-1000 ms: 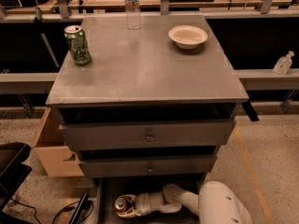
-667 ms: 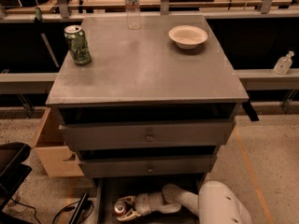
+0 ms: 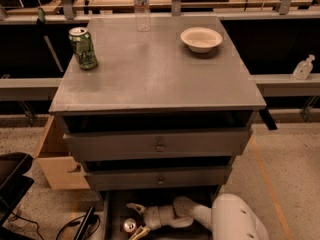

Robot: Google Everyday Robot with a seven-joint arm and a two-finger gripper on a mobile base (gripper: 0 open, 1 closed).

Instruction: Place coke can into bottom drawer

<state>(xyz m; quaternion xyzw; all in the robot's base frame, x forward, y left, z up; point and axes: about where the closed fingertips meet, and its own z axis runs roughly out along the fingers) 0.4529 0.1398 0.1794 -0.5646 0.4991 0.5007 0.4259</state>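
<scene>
The coke can (image 3: 130,226) stands in the open bottom drawer (image 3: 114,209) of the grey cabinet, showing its silver top and red side. My gripper (image 3: 136,219) reaches into the drawer from the right at the bottom of the camera view. Its fingers are spread apart, one finger (image 3: 134,207) above the can and the other (image 3: 140,231) just right of and below it. The can sits at the fingertips, between them, and is not squeezed. My white arm (image 3: 235,221) fills the lower right.
On the cabinet top (image 3: 155,69) stand a green can (image 3: 83,48) at the left, a clear plastic bottle (image 3: 142,6) at the back and a white bowl (image 3: 201,39) at the right. The two upper drawers (image 3: 157,145) stand slightly open. A cardboard box (image 3: 55,159) sits left of the cabinet.
The fingers have spread apart and let go of the can, which now rests slightly lower in the drawer. The arm has barely moved.
</scene>
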